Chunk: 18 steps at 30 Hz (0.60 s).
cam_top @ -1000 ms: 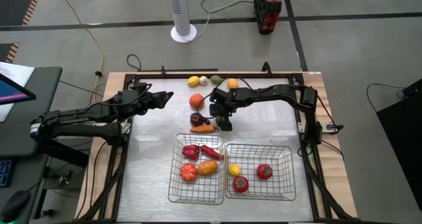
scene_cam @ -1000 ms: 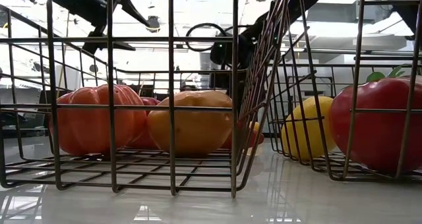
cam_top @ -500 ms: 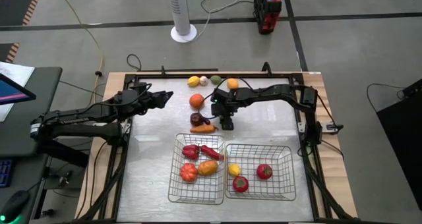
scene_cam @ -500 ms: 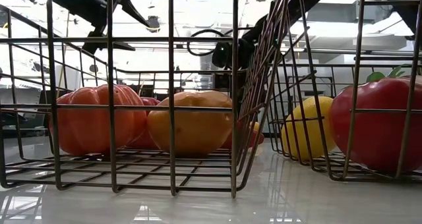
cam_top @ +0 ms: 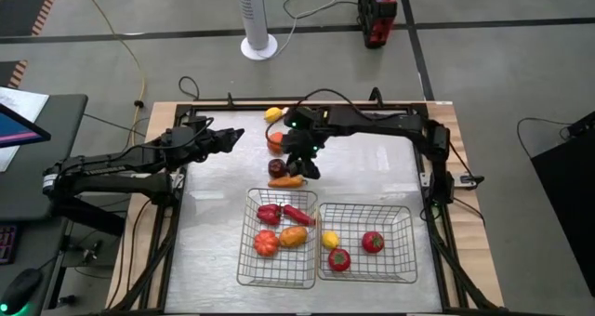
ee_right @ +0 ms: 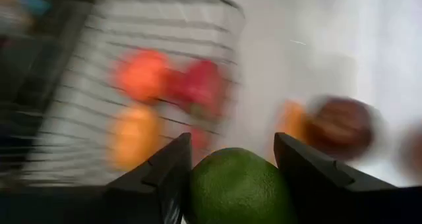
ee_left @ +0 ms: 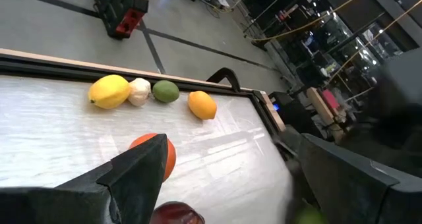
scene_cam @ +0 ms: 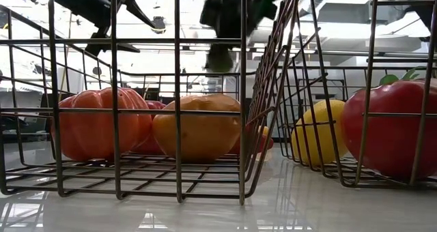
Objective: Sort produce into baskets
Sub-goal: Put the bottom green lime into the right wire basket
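Observation:
My right gripper (cam_top: 308, 166) hangs over the table's middle, just past the baskets, shut on a round green fruit (ee_right: 239, 184), which also shows in the low view (scene_cam: 220, 56). An orange fruit (cam_top: 276, 141), a dark purple piece (cam_top: 278, 167) and a carrot (cam_top: 289, 180) lie on the table just to its left. The left basket (cam_top: 249, 225) holds red and orange pieces. The right basket (cam_top: 409, 242) holds a yellow piece and two red ones. My left gripper (cam_top: 234, 136) waits open at the far left. My right gripper pinches the green fruit between its two fingers, one on each opposite side (ee_right: 198, 184). The fingers come from above, pointing down. The fruit hangs clear of the table, well above the basket rims in the low view.
A lemon (ee_left: 109, 92), a whitish piece (ee_left: 139, 91), a green lime (ee_left: 165, 91) and an orange piece (ee_left: 202, 105) lie in a row along the far edge. A black frame (cam_top: 186, 107) rims the table. Bare tabletop lies at the left and at the right.
My right gripper has shut on the green fruit where it lay on the table. It has then lifted it clear and swung a little toward the table's left and far edge. The fruit now hangs high above its old spot.

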Each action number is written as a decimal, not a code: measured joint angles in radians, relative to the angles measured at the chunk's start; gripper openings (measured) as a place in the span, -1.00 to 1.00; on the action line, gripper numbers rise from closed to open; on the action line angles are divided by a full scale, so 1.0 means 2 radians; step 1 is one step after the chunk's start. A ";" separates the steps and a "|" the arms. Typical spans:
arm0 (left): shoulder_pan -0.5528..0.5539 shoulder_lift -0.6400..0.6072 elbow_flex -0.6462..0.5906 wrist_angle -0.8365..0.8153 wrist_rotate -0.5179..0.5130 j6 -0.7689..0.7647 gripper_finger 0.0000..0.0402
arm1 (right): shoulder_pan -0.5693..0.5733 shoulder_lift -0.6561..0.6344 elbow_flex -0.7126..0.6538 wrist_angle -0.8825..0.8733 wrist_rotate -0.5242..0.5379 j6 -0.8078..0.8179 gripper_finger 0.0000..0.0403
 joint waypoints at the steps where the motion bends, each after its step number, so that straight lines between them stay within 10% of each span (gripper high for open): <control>1: 0.000 0.000 0.000 0.000 0.000 0.000 0.61 | 0.002 -0.001 0.012 -0.007 -0.026 0.005 0.16; 9: 0.000 0.000 0.000 0.000 0.000 0.000 0.61 | 0.026 -0.016 0.072 -0.067 -0.125 0.037 0.16; 18: 0.000 0.000 0.000 -0.001 0.013 0.015 0.61 | 0.076 -0.031 0.070 -0.247 -0.120 -0.035 0.16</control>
